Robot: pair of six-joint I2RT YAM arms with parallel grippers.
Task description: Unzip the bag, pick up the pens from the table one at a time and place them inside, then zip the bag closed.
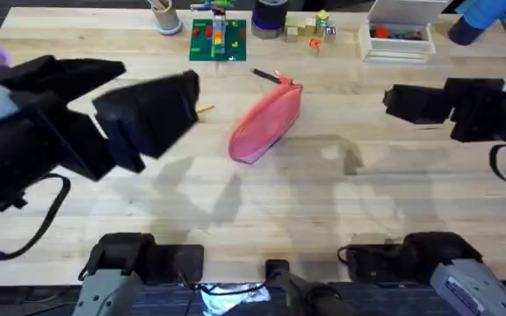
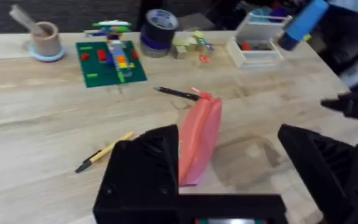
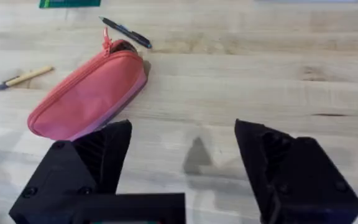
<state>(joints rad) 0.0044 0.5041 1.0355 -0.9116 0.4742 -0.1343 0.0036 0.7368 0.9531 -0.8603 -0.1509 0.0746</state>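
The pink bag [image 1: 266, 123] [image 2: 199, 142] [image 3: 89, 96] lies unzipped in the middle of the table [image 1: 323, 193], its zip pull at the far end. A thin black pen [image 1: 264, 76] [image 2: 176, 93] [image 3: 126, 32] lies just beyond that end. The tan-yellow pen [image 2: 103, 152] [image 3: 23, 78] with a dark tip lies left of the bag; from overhead only its end [image 1: 205, 108] shows past the left arm. My left gripper [image 2: 229, 168] hovers open to the left of the bag, above the table. My right gripper [image 3: 182, 162] is open, well right of the bag.
Along the far edge stand a tan cup of sticks [image 1: 165, 16], a green baseplate with bricks [image 1: 218, 39], a tape roll [image 1: 271, 16], small blocks [image 1: 310, 31] and a white tray [image 1: 400, 35]. Bare wood lies in front of the bag.
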